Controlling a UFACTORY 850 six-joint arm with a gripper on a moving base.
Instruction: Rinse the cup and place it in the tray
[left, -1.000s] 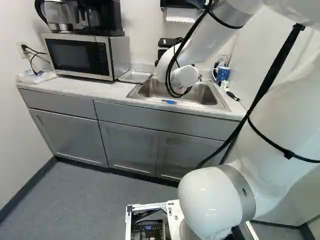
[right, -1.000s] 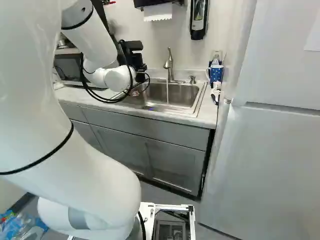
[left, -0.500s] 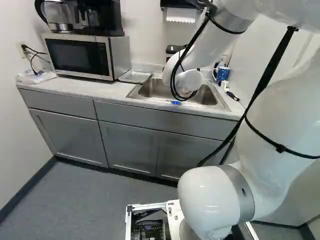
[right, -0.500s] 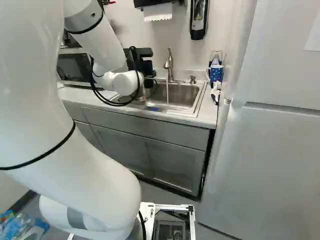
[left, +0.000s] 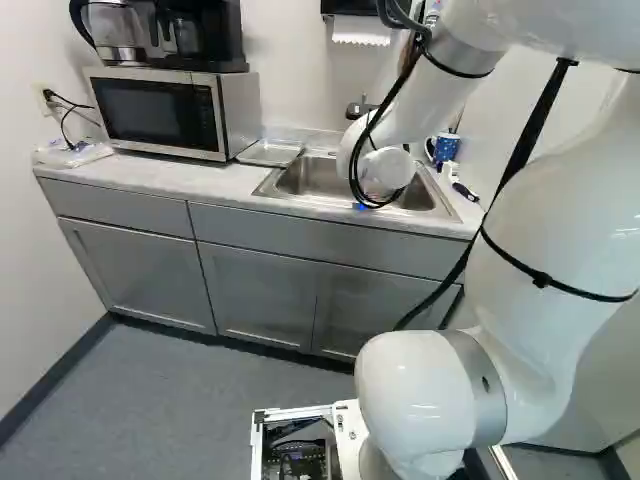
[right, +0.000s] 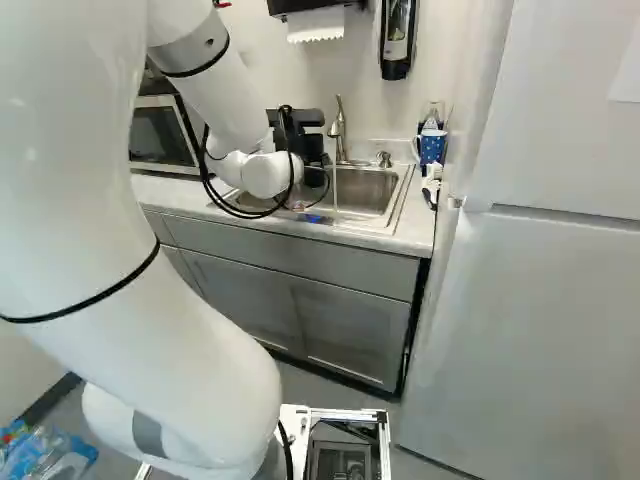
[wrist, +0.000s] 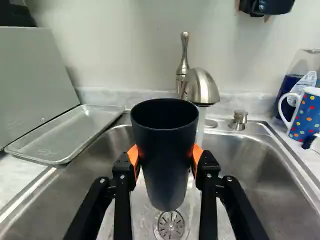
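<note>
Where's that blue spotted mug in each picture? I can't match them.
Left base view: the mug, upper right, by the sink's far corner.
Right base view: the mug, also upper right, just beyond that corner.
Wrist view: the mug, on the counter, beside the blue bottle.
Shared landmark: the sink.

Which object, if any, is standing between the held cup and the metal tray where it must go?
Besides one finger of the gripper, nothing visible stands between the cup and the tray; only the low rim of the sink lies along the way. The faucet is behind the cup, not on the tray's side.
</note>
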